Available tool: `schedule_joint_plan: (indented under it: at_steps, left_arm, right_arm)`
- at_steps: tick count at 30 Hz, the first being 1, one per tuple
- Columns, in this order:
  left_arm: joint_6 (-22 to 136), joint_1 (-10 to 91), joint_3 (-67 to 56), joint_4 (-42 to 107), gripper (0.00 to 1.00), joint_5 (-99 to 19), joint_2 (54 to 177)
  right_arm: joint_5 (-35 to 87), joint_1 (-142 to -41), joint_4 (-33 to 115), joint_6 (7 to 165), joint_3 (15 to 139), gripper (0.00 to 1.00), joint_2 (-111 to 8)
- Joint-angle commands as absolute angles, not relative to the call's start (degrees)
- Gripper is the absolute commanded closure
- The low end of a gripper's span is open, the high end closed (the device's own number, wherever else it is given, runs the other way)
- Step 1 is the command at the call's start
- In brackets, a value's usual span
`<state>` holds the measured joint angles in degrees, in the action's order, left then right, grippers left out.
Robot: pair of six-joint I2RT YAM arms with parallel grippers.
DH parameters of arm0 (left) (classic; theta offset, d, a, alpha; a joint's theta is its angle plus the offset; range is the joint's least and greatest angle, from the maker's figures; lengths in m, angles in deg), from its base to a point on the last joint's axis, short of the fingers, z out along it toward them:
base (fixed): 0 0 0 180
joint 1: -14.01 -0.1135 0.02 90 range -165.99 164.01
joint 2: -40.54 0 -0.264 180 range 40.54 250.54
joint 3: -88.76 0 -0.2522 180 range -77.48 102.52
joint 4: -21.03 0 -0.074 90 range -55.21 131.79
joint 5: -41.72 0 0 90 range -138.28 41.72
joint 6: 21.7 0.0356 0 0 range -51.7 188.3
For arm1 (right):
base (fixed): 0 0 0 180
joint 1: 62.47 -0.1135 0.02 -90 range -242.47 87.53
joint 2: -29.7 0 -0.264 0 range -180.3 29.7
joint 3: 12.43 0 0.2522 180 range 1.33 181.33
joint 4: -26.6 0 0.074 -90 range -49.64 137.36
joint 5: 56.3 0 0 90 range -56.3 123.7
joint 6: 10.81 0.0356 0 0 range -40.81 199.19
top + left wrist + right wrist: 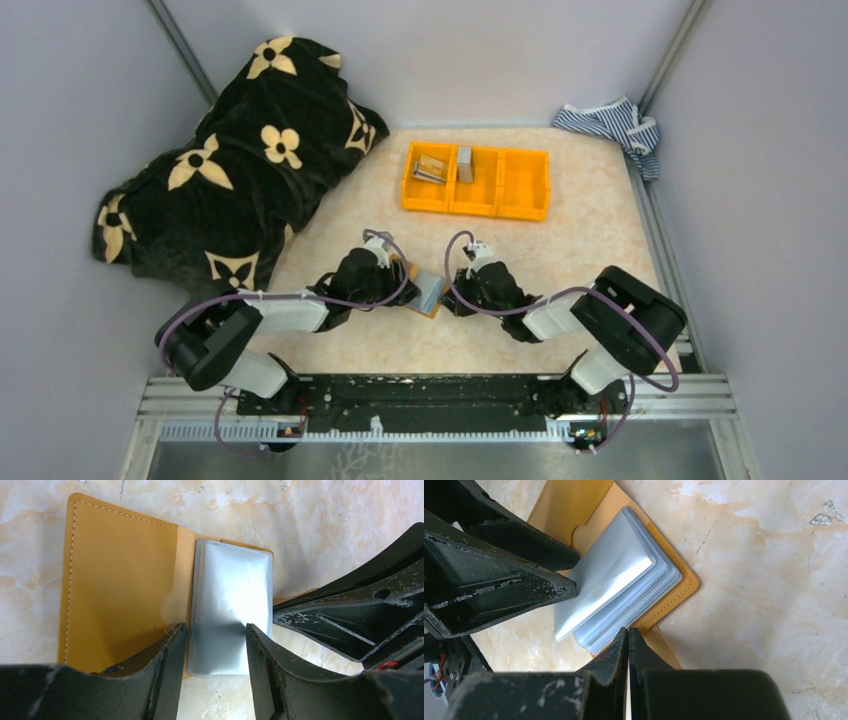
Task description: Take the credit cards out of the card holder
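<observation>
Lab test cell: aluminium frame [700, 396], plain walls [70, 120], tabletop [590, 230].

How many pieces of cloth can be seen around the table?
2: a black flowered blanket at the far left, a striped cloth in the far right corner.

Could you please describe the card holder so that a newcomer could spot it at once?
On the marbled table, look between the orange bin and the near edge. The card holder lies open there, small, flat, tan, with silvery sleeves, unlike the bigger three-compartment bin.
</observation>
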<state>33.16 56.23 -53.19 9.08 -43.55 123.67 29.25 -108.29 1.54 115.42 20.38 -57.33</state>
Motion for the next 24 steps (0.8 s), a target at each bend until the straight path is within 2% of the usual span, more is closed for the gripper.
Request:
schedule_joint_plan:
  at_steps: [1,6,15,20,24]
  left_arm:
    - [33.2,55.9,-54.1,9.9,0.46,-42.5,123.1]
    - [32.8,55.9,-53.7,10.6,0.46,-40.3,120.8]
    - [37.6,56.1,-47.4,24.4,0.46,-42.6,104.2]
    - [38.8,56.5,-46.9,23.7,0.45,-40.1,105.8]
    - [42.3,56.3,-49.0,21.5,0.45,-46.9,109.8]
  right_arm:
    - [30.1,-107.9,1.6,114.9,19.5,1.00,-57.5]
    - [29.5,-108.0,0.6,114.6,21.5,1.00,-59.9]
    - [27.8,-107.8,-2.9,115.4,22.2,1.00,-63.4]
    - [27.5,-107.8,-4.3,116.0,22.2,1.00,-64.5]
    - [27.4,-107.9,-5.1,116.4,21.9,1.00,-64.5]
